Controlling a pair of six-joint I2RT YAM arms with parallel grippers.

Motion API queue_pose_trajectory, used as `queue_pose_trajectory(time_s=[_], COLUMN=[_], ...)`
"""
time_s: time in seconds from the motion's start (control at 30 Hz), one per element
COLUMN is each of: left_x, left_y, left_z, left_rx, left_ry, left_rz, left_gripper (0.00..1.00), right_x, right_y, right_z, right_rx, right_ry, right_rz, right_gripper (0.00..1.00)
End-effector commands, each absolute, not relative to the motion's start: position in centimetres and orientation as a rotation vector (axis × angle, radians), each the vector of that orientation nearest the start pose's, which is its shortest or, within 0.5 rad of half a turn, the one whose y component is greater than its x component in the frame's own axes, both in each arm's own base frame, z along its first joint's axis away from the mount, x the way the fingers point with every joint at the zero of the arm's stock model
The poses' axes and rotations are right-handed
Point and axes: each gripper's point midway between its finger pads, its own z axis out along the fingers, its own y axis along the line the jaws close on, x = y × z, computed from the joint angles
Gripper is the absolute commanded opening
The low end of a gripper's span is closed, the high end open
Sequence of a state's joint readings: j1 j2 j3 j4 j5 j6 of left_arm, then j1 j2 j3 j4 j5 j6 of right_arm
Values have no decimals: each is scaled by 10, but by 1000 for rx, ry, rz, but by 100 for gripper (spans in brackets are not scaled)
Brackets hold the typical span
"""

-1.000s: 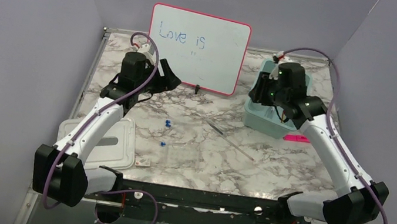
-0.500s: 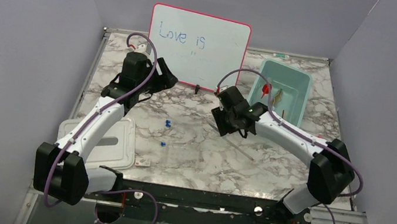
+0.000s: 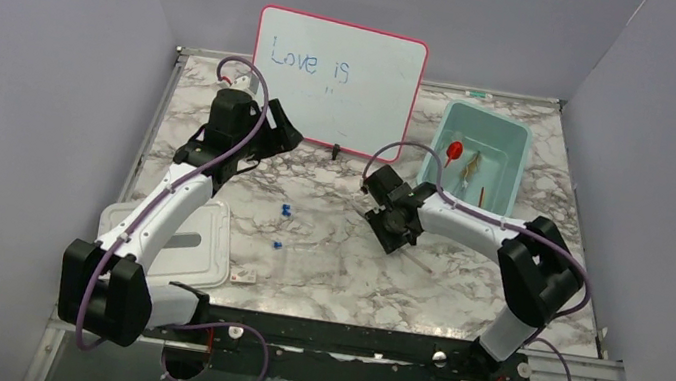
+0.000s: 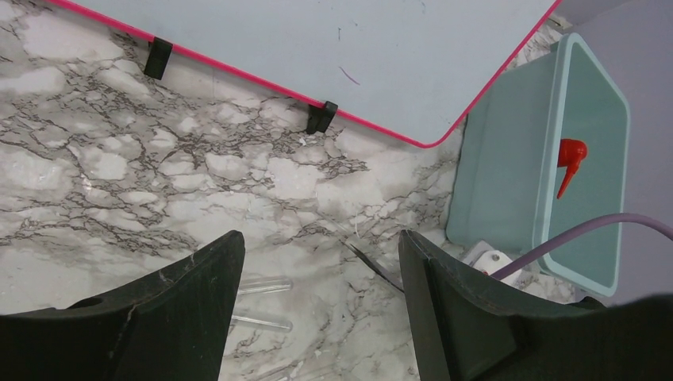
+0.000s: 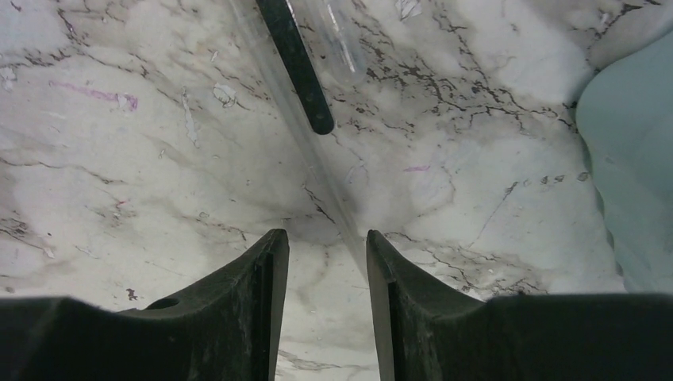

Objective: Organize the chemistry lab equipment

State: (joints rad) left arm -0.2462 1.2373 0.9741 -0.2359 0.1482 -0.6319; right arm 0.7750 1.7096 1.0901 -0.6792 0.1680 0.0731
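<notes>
Our right gripper [image 5: 325,236] is down low over the middle of the table [image 5: 119,159], fingers apart, nothing pinched. A thin clear rod [image 5: 313,155], glass we think, runs diagonally into the gap, ending right by 1 finger [image 5: 381,262]. A dark stick [image 5: 294,55] lies alongside it, farther out. The left gripper [image 4: 319,238] hovers wide open and empty near the whiteboard [image 4: 317,48].

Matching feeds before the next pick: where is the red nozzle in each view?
Top external: red nozzle inside the teal bin, by its left wall.
Left wrist: far right, inside the bin.
Right wrist: not in it.
Shared landmark: the teal bin, right edge in right wrist.
</notes>
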Motion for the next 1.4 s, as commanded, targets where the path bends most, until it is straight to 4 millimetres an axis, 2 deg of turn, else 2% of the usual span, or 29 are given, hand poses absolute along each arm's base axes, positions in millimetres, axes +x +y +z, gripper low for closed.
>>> queue_pose_trajectory(time_s=[0.0,0.2,0.53,0.7,0.8,0.87,0.97,1.07,1.17,1.23,1.37], left_x=[360,359,359,358,357,356,356,356,356,357,357], left_y=[-142,-142,-142,-143,-141,-141,-140,-140,-139,-139,-138], left_z=[217,216,220,221,220,220,220,220,220,221,222], left_rx=[-310,-314,-313,-307,-307,-308,-306,-310,-313,-314,-315], left_ry=[2108,2108,2100,2098,2100,2099,2099,2098,2097,2094,2089], left_rz=[-672,-674,-678,-681,-674,-672,-669,-665,-661,-662,-657], left_gripper=[74,74,74,74,74,74,74,74,74,74,74], right_x=[232,231,224,222,222,221,222,225,225,224,225], right_y=[200,201,206,213,212,212,210,211,216,220,231], right_z=[20,13,11,16,16,14,9,5,2,3,16], right_rx=[-1028,-1031,-1009,-1017,-1019,-1028,-1042,-1048,-1054,-1101,-1109], right_ry=[2716,2752,2785,2786,2786,2787,2798,2805,2806,2778,2722], right_rz=[-17,19,143,210,210,214,190,172,201,248,333], right_gripper=[44,40,40,30,28,28,34,34,29,21,9])
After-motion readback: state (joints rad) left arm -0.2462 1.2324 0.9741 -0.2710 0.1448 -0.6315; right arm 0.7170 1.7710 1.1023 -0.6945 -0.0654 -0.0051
